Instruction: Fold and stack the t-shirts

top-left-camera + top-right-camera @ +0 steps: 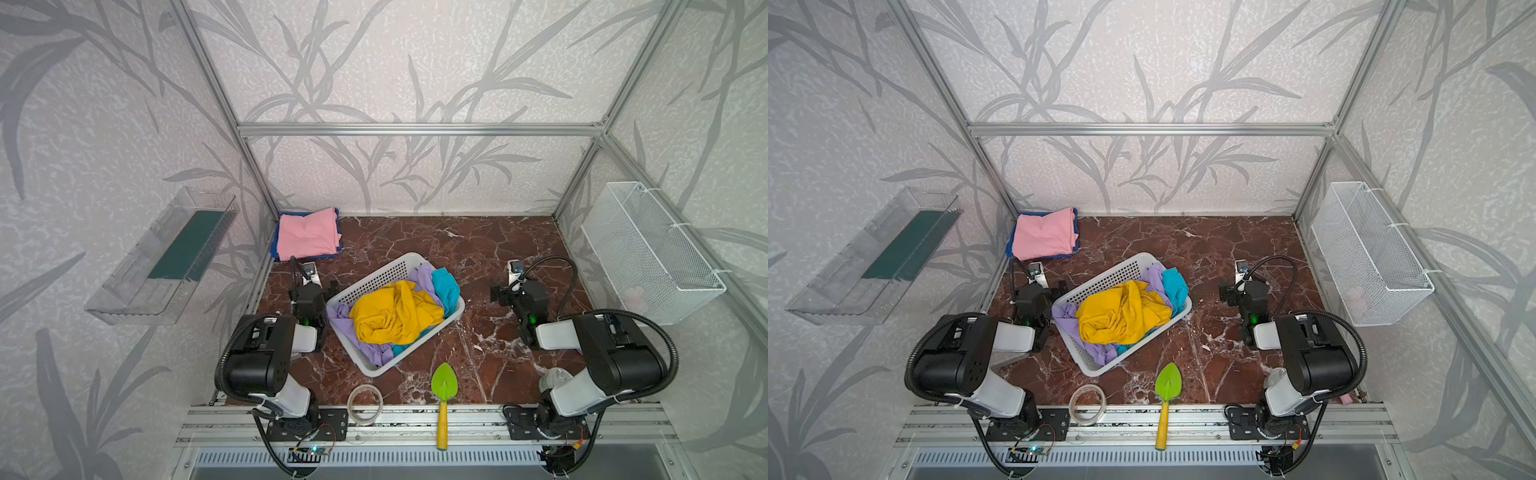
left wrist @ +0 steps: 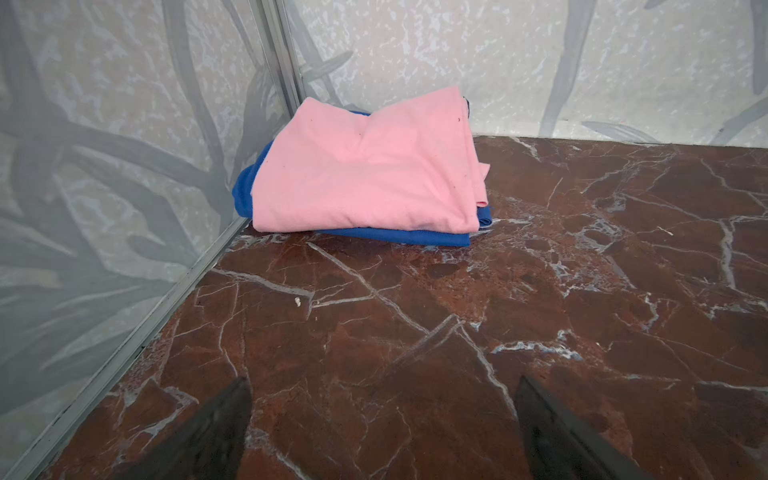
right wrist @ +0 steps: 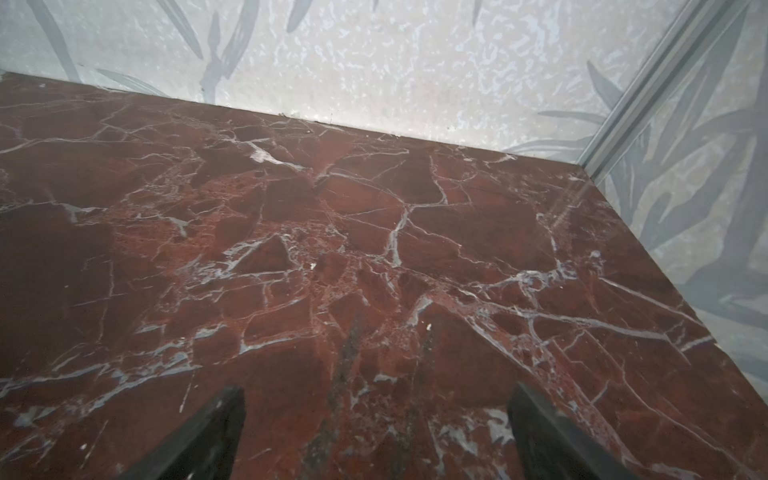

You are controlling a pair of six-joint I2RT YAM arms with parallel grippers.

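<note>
A folded pink t-shirt [image 1: 307,239] [image 2: 365,166] lies on a folded blue one [image 2: 399,237] in the back left corner. In both top views a white perforated basket [image 1: 374,282] [image 1: 1100,282] sits mid-table, holding a crumpled mustard-yellow t-shirt [image 1: 395,311] on top of a lavender one [image 1: 424,276] and a teal one [image 1: 446,286]. My left gripper [image 1: 313,286] [image 2: 384,380] hovers low beside the basket's left wall, open and empty, facing the pink stack. My right gripper [image 1: 515,291] [image 3: 376,386] is to the right of the basket, open over bare marble.
A green trowel with a yellow handle [image 1: 444,399] and a clear tape ring [image 1: 365,404] lie at the front edge. A white wire basket [image 1: 652,249] hangs on the right wall and a clear tray [image 1: 162,257] on the left wall.
</note>
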